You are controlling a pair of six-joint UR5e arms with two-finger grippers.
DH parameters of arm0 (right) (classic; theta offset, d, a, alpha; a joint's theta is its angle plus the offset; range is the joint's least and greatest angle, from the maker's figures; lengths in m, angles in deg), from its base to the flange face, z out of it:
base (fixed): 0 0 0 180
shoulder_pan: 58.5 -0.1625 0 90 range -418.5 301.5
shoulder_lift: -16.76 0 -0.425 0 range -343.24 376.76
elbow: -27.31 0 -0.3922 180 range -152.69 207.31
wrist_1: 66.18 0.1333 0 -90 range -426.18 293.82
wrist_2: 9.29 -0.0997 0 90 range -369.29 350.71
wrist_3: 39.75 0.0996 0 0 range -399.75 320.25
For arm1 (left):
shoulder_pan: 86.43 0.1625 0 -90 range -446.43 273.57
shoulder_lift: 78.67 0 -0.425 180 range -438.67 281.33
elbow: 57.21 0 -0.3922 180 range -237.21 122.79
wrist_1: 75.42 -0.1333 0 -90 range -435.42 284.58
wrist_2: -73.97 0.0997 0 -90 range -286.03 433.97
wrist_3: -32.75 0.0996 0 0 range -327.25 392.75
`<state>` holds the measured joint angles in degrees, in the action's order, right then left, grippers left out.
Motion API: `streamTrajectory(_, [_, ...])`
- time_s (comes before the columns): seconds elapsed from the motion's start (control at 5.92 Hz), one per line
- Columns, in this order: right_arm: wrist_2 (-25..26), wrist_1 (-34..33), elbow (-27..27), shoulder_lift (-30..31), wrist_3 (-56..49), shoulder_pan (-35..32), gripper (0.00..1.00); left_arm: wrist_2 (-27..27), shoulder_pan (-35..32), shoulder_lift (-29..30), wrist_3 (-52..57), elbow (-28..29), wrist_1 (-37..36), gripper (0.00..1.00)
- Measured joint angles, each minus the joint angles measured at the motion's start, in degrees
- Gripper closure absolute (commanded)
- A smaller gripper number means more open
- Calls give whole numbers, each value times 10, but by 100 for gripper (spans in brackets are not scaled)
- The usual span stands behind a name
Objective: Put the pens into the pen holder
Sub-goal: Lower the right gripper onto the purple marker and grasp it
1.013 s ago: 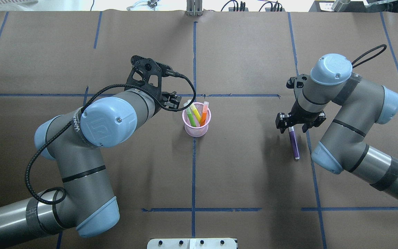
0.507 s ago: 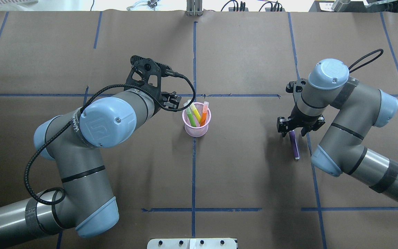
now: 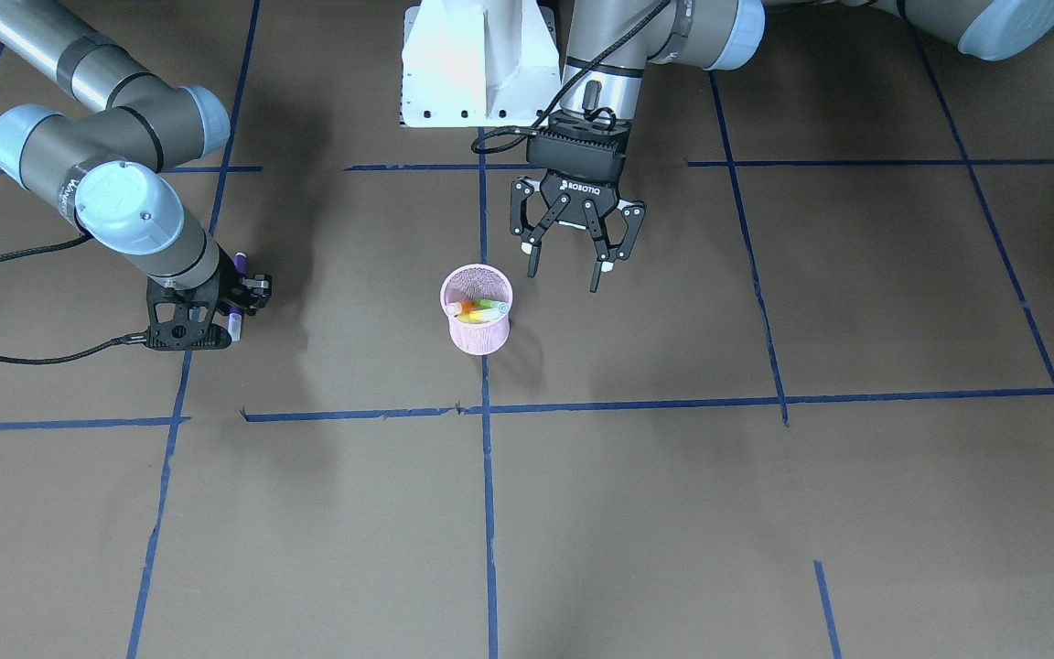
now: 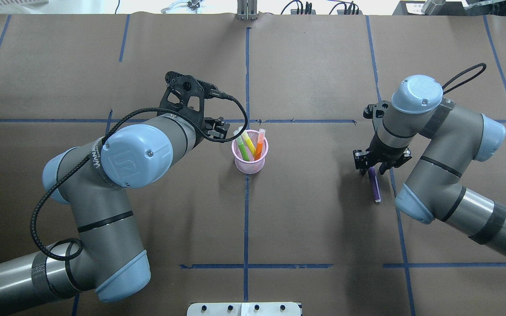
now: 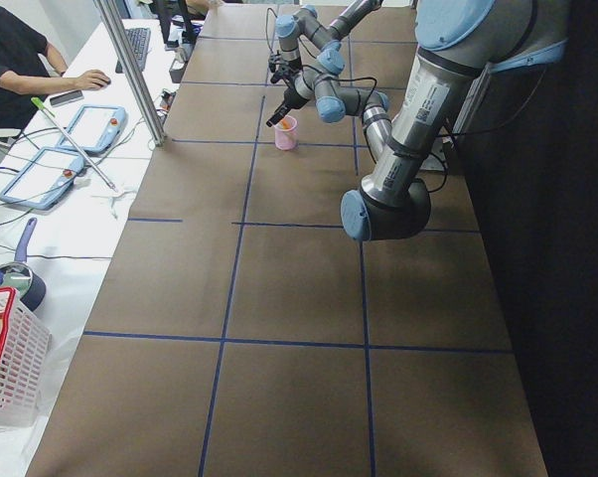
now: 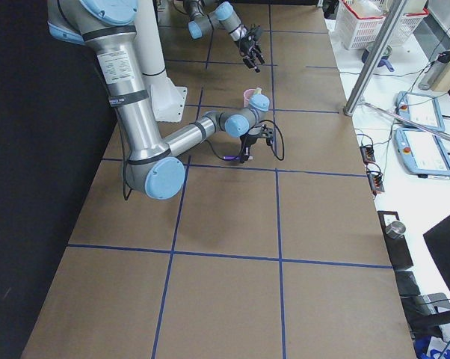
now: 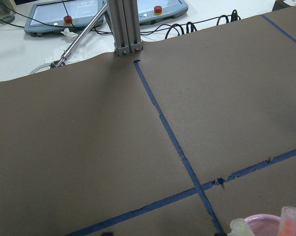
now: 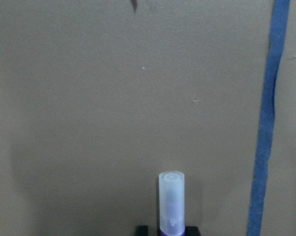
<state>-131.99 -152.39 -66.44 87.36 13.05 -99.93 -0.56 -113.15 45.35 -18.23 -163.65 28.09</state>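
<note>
The pink mesh pen holder (image 4: 250, 161) (image 3: 478, 337) stands mid-table with a green pen (image 4: 242, 150), an orange pen (image 4: 259, 145) and a yellow one (image 4: 248, 142) upright in it. The purple pen (image 4: 374, 186) lies flat on the table at the right. My right gripper (image 4: 371, 170) is down over its far end, jaws closing in on its sides. The right wrist view shows its pale cap (image 8: 171, 199) between the fingertips. My left gripper (image 3: 566, 265) hangs open and empty up beside the holder, to its left.
The robot's white base plate (image 3: 477, 64) is at the near table edge. A metal post (image 4: 247, 13) (image 7: 126, 27) stands at the far edge. Blue tape lines cross the brown table cover (image 4: 323, 241).
My right gripper has come down over the purple pen's far end and its fingers are drawing together around it. The pen still lies in place. My left arm has not moved.
</note>
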Motion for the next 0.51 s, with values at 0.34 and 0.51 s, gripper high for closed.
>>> streamTrajectory(0.34, [-3,-1,0,-1,0,-1,100,0,1,-1,0,0,0,25])
streamTrajectory(0.51, [-5,0,-3,-3,0,-2,100,0,1,-1,0,0,0,25])
